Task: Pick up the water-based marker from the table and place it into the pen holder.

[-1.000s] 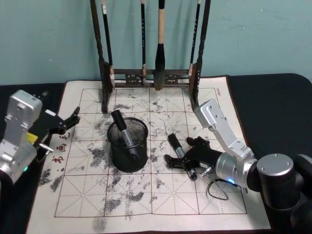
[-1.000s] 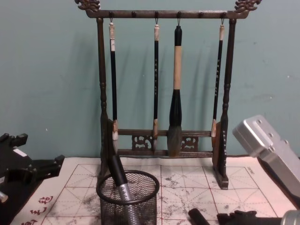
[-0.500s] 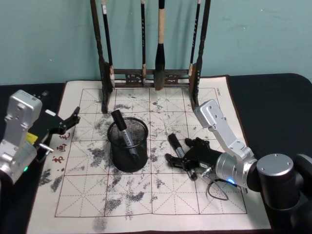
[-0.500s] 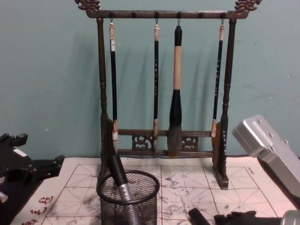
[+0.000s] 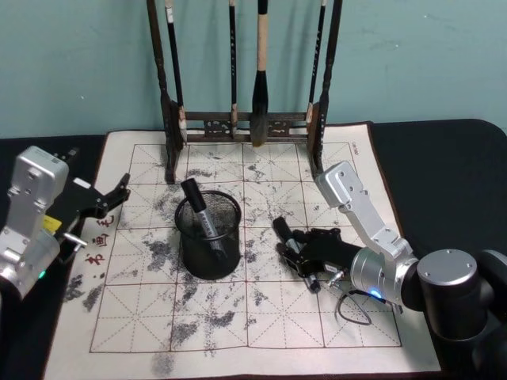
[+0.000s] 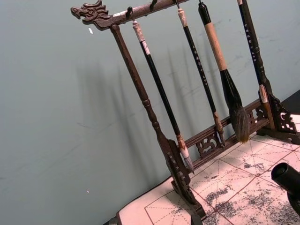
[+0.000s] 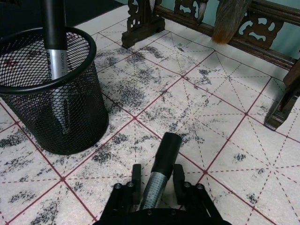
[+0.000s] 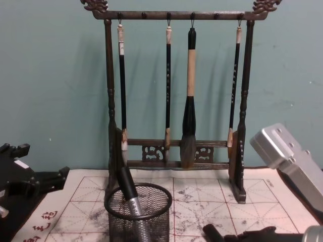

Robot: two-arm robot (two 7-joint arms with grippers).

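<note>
Clamping the marker (image 7: 158, 176) on the mat, right end effector (image 7: 157, 183), left end effector (image 5: 111, 198) spread wide, idle

Two arms are seen, each built of a boxy silver-grey metal link with small screws along its edges. The right gripper (image 5: 297, 255) is made of black, angular fingers, mounted behind a rounded silver joint with a small blue light, a thin black cable looping beneath, and a broad dark grey round housing. The left gripper (image 5: 111, 198) is likewise black, with a yellow patch and a green light on the arm.
</note>
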